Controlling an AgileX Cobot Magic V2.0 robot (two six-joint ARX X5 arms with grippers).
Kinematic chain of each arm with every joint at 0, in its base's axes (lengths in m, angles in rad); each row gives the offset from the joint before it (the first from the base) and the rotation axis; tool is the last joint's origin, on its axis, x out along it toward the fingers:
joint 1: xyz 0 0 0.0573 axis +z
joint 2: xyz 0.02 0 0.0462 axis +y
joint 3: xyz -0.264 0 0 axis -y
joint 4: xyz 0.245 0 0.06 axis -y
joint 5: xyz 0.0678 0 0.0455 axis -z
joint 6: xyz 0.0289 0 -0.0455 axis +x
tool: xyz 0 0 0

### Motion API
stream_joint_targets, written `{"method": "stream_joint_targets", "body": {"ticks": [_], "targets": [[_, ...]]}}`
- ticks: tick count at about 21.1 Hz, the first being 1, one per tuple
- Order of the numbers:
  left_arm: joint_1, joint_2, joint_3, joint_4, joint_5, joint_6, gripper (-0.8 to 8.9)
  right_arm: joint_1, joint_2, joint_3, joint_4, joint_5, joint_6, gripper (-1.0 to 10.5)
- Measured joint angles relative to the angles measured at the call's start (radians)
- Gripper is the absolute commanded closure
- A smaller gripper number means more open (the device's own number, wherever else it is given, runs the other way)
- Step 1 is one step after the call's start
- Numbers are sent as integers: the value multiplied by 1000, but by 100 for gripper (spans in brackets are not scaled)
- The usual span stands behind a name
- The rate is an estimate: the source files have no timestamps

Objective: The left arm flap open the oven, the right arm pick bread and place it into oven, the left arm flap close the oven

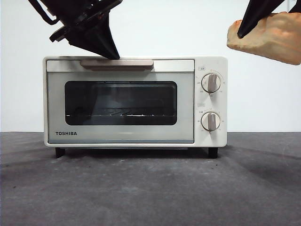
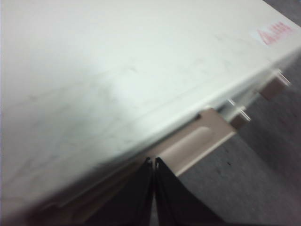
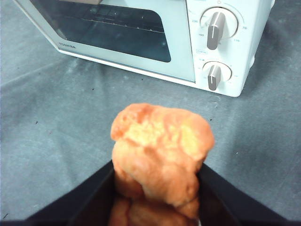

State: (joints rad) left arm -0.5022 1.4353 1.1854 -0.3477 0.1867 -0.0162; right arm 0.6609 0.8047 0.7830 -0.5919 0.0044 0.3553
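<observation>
front view: the oven (image 1: 135, 101) stands on its short black feet on the dark grey surface (image 1: 150, 188), well back from the near edge and roughly midway between the side edges, with its door shut. its beige handle (image 1: 116, 63) runs along the top of the door, above the dark glass window (image 1: 121, 102), and the two round knobs (image 1: 211, 83) sit one above the other on the right panel. the left gripper (image 1: 114, 55) comes down from the upper left, big and dark, its tip touching the handle from above. at the top right the right gripper (image 1: 241, 35) holds the bread (image 1: 270, 36) in the air, higher than the oven's top and past its right side.

left wrist view: the left gripper (image 2: 154, 162) has its two fingers pressed together with only a thin seam between them. their tips rest at the handle (image 2: 195, 143), just under the front edge of the oven's (image 2: 117, 80) pale top. the picture is blurred, and a small red label on the top cannot be read.

right wrist view: the right gripper's (image 3: 157, 181) fingers are clamped on the bread (image 3: 160, 150), one on each side of the lumpy orange loaf. it hangs over the bare surface (image 3: 56, 136) in front of the oven (image 3: 225, 42), near the knob side, clear of the closed door.
</observation>
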Motion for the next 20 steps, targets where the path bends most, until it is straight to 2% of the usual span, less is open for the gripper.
{"method": "stream_joint_targets", "body": {"ticks": [9, 20], "targets": [[-72, -11, 10, -142, 24, 0, 798, 0, 0, 0, 0, 0, -4, 730], [-164, 13, -12, -409, 18, -2, 798, 0, 0, 0, 0, 0, -12, 730]]}}
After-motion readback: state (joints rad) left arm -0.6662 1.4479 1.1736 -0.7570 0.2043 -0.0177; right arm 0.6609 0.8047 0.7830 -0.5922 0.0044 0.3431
